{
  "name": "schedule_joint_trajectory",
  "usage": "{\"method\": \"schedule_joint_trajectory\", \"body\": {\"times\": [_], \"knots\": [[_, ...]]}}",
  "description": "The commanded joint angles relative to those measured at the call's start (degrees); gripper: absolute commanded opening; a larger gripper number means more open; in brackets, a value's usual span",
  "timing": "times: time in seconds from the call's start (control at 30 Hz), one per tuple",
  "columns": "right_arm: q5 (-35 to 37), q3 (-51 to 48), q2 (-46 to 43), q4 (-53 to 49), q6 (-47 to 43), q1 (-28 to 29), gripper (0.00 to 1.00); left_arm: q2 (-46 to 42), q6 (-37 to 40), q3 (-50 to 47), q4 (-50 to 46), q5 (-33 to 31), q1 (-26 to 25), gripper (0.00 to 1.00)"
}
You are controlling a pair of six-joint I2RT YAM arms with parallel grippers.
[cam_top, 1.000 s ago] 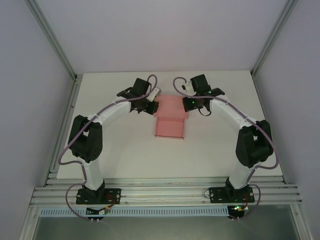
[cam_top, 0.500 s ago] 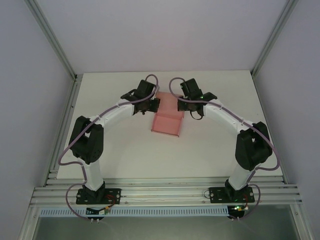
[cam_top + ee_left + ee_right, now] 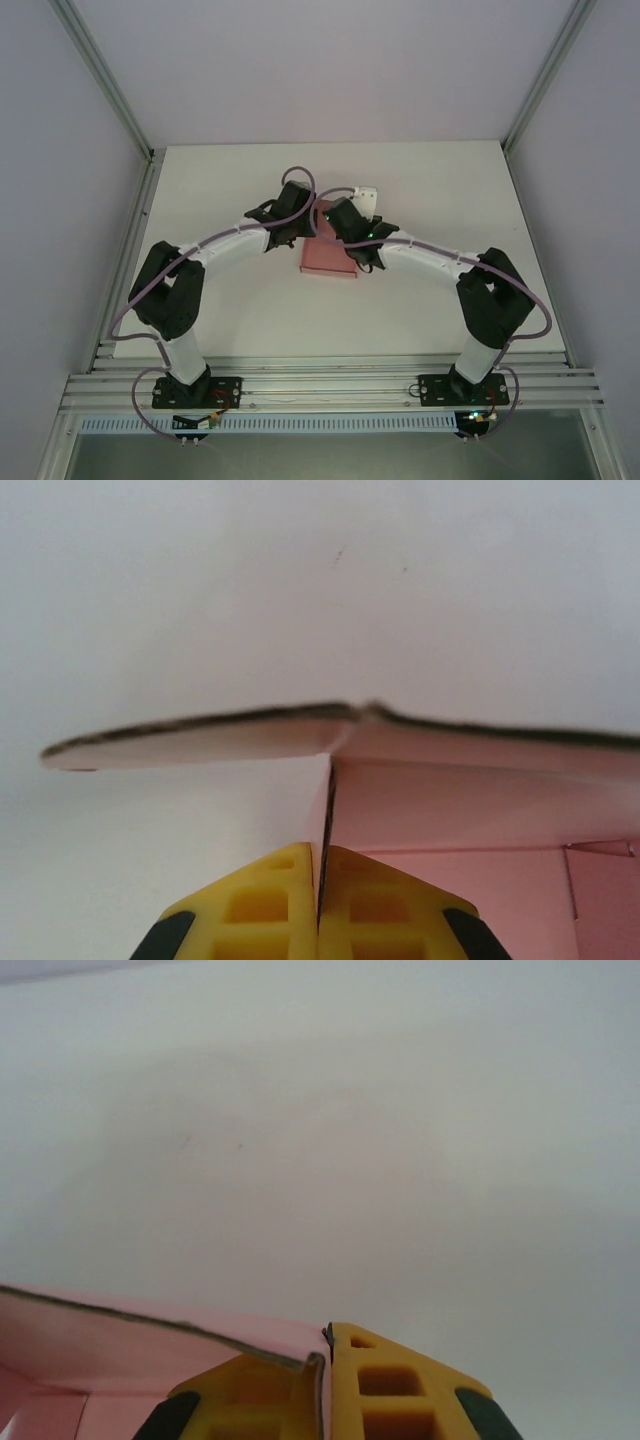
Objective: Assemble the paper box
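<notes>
paper box far side hidden overhead, cropped close-up

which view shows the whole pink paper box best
The top external view: the paper box shows in outline from above, though the arms cover its far end. The left wrist view gives one wall edge-on, pinched in the left pincer; the right wrist view gives a flap edge in the right pincer.

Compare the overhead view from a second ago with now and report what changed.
Both wrists swung inward, so the left gripper and right gripper now nearly meet over the paper box. Its far part seems to be folded up, and less pink shows from above. Nothing was let go: each gripper stays pinched shut on a pink panel. The box's near edge, the arm bases and the table stayed roughly where they were.
</notes>
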Motion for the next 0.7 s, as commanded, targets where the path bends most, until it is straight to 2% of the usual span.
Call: {"method": "schedule_joint_trajectory", "body": {"times": [0.0, 0.13, 0.3, 0.4, 0.47, 0.53, 0.67], "knots": [[5.9, -3.6, 0.5, 12.2, 4.7, 3.4, 0.00, -4.2, -5.7, -4.3, 9.3, 4.8, -2.6, 0.00], [10.4, -10.5, -0.2, 24.8, -0.5, 6.8, 0.00, -7.9, -6.1, -11.0, 14.6, 5.8, -3.5, 0.00], [13.8, -22.0, 1.0, 53.0, -13.0, 11.4, 0.00, -11.8, -3.7, -22.6, 26.9, 5.9, -5.3, 0.00], [16.0, -25.3, 2.7, 62.2, -18.3, 13.9, 0.00, -11.3, -4.2, -29.4, 35.1, 5.9, -5.8, 0.00], [16.7, -25.4, 3.6, 62.7, -19.8, 15.0, 0.00, -10.7, -4.6, -32.4, 38.6, 5.4, -6.4, 0.00], [16.7, -25.1, 3.5, 58.6, -17.6, 15.8, 0.00, -10.4, -3.5, -34.3, 40.7, 5.4, -7.4, 0.00], [14.7, -26.5, 0.3, 44.5, -3.8, 16.0, 0.01, -11.6, 0.6, -36.8, 39.8, 1.2, -10.4, 0.01]]}}
